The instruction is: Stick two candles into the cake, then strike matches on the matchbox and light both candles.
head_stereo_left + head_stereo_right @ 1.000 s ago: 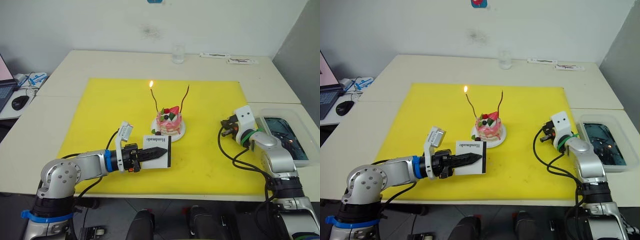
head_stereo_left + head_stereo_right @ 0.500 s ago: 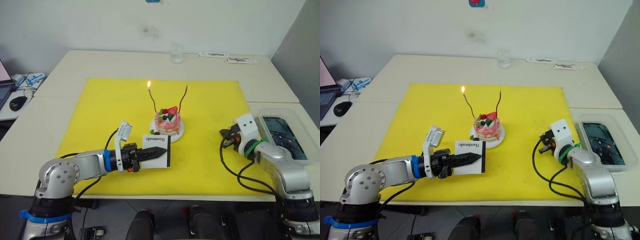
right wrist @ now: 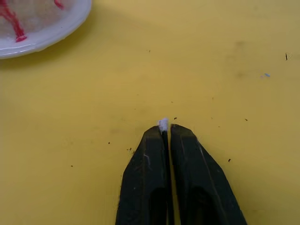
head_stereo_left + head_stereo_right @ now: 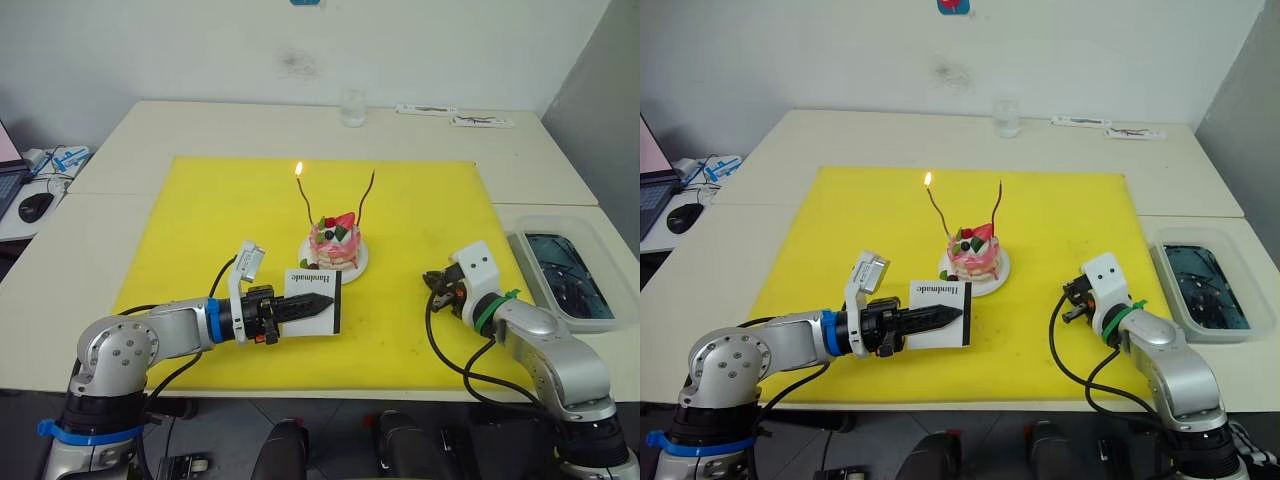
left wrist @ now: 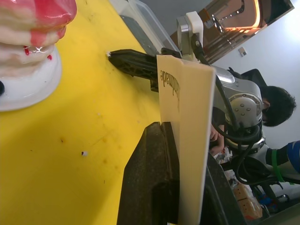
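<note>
The cake (image 4: 337,243) sits on its white plate (image 4: 357,266) in the middle of the yellow mat (image 4: 200,220). Two wavy candles stand in it. The left candle (image 4: 307,200) burns with a small flame, and the right candle (image 4: 370,198) is unlit. My left gripper (image 4: 322,300) is shut on the white matchbox (image 4: 318,300), holding it upright on edge in front of the cake. My right gripper (image 4: 430,278) hovers low over the mat to the right of the plate, shut on a match whose small white tip (image 3: 162,124) pokes out from the fingertips.
A clear tray (image 4: 560,285) with dark contents lies off the mat's right edge. A glass (image 4: 352,105) and flat packets (image 4: 460,115) sit at the table's far side. A mouse (image 4: 35,205) lies on the table at the far left.
My right gripper has moved away from the tray, leftward and nearer, toward the matchbox. The left gripper and matchbox have stayed put. The flame still burns.
</note>
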Controlling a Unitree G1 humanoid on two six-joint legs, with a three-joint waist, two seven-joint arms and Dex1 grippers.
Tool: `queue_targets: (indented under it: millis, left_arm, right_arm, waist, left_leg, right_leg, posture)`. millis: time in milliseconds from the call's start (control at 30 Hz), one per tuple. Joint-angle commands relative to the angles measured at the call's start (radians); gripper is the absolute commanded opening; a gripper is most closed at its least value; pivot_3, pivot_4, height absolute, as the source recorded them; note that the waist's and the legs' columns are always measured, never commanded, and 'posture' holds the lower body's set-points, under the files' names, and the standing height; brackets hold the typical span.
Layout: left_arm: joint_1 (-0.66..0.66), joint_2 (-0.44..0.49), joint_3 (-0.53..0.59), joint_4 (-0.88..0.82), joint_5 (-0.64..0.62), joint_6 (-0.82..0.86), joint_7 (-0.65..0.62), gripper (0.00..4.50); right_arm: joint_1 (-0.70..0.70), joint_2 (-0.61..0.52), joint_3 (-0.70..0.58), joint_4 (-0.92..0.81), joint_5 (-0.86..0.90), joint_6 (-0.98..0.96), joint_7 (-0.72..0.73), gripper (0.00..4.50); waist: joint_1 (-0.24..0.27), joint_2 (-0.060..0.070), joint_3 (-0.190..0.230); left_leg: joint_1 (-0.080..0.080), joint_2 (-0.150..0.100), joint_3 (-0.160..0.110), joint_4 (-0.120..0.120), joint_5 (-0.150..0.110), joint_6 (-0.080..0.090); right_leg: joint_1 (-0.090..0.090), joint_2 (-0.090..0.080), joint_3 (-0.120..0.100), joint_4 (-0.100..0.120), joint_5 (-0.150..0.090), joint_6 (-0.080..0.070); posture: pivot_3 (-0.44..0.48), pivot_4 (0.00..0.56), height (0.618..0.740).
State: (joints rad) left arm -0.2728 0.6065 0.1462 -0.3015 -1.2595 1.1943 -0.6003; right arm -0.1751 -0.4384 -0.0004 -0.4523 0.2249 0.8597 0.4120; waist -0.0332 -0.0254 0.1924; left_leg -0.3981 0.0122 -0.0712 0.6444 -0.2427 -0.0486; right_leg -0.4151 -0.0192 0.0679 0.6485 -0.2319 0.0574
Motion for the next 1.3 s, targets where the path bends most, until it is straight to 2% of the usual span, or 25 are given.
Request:
queue_targets:
  millis: [33, 100, 367, 567, 867, 933, 1100, 1133, 1300]
  left_arm:
    - [-0.009, 0.013, 0.014, -0.016, -0.019, 0.001, -0.010, 0.00]
    - [-0.007, 0.013, 0.015, -0.018, -0.021, 0.002, -0.008, 0.00]
    - [-0.004, 0.014, 0.017, -0.020, -0.026, 0.004, -0.005, 0.00]
    - [-0.011, 0.014, 0.015, -0.015, -0.025, 0.004, -0.006, 0.00]
    - [-0.012, 0.016, 0.015, -0.016, -0.025, 0.007, -0.006, 0.00]
    - [-0.011, 0.016, 0.016, -0.017, -0.026, 0.007, -0.006, 0.00]
    - [-0.009, 0.017, 0.018, -0.018, -0.027, 0.008, -0.006, 0.00]
    - [-0.009, 0.018, 0.017, -0.018, -0.027, 0.008, -0.007, 0.00]
    - [-0.009, 0.018, 0.016, -0.015, -0.024, 0.008, -0.007, 0.00]
  right_arm:
    - [0.013, -0.018, -0.021, -0.027, 0.003, -0.044, 0.008, 1.60]
    - [0.027, -0.027, -0.028, -0.039, 0.012, -0.054, 0.022, 2.35]
    - [0.088, -0.037, -0.060, -0.036, 0.035, -0.141, 0.049, 2.35]
    - [0.087, -0.019, -0.058, 0.016, 0.021, -0.246, 0.037, 2.35]
    - [0.081, -0.012, -0.036, 0.099, -0.014, -0.285, 0.020, 2.35]
    - [0.079, -0.006, -0.032, 0.105, -0.015, -0.290, 0.019, 2.00]
    - [0.084, -0.004, -0.028, 0.107, -0.019, -0.282, 0.009, 0.25]
    - [0.085, -0.007, -0.027, 0.107, -0.021, -0.279, 0.008, 0.04]
    - [0.088, -0.011, -0.033, 0.101, -0.019, -0.271, 0.011, 0.04]
  waist:
    - [0.000, 0.000, 0.000]
    - [0.000, 0.000, 0.000]
    - [0.000, 0.000, 0.000]
    - [0.000, 0.000, 0.000]
    - [0.000, 0.000, 0.000]
    - [0.000, 0.000, 0.000]
    - [0.000, 0.000, 0.000]
    - [0.000, 0.000, 0.000]
    - [0.000, 0.000, 0.000]
  left_leg:
    - [0.000, 0.000, 0.000, 0.000, 0.000, 0.000]
    - [0.000, 0.000, 0.000, 0.000, 0.000, 0.000]
    - [0.000, 0.000, 0.000, 0.000, 0.000, 0.000]
    - [0.000, 0.000, 0.000, 0.001, 0.000, 0.000]
    - [0.000, 0.000, 0.000, 0.000, 0.000, 0.000]
    - [0.000, 0.000, 0.000, 0.001, 0.000, 0.000]
    - [0.000, 0.000, 0.000, 0.001, 0.000, 0.000]
    - [0.000, 0.000, 0.000, 0.001, 0.000, 0.000]
    - [0.000, 0.000, 0.000, 0.001, 0.000, 0.000]
  right_leg:
    - [0.000, 0.000, 0.000, 0.000, 0.000, 0.000]
    - [0.000, 0.000, 0.000, 0.000, 0.000, 0.000]
    - [0.000, 0.000, 0.000, 0.000, -0.001, -0.001]
    - [0.000, 0.000, 0.000, 0.000, -0.001, -0.001]
    - [0.000, 0.000, 0.000, 0.000, -0.001, -0.001]
    - [0.000, 0.000, 0.000, 0.000, -0.001, -0.001]
    - [0.000, 0.000, 0.000, 0.000, -0.001, -0.002]
    - [0.000, 0.000, 0.000, 0.000, -0.001, -0.001]
    - [0.000, 0.000, 0.000, 0.000, -0.001, -0.002]
  posture:
    - [0.000, 0.150, 0.740]
    - [0.000, 0.150, 0.740]
    - [0.000, 0.150, 0.740]
    - [0.000, 0.150, 0.740]
    - [0.000, 0.150, 0.740]
    - [0.000, 0.150, 0.740]
    - [0.000, 0.150, 0.740]
    - [0.000, 0.150, 0.740]
    - [0.000, 0.150, 0.740]
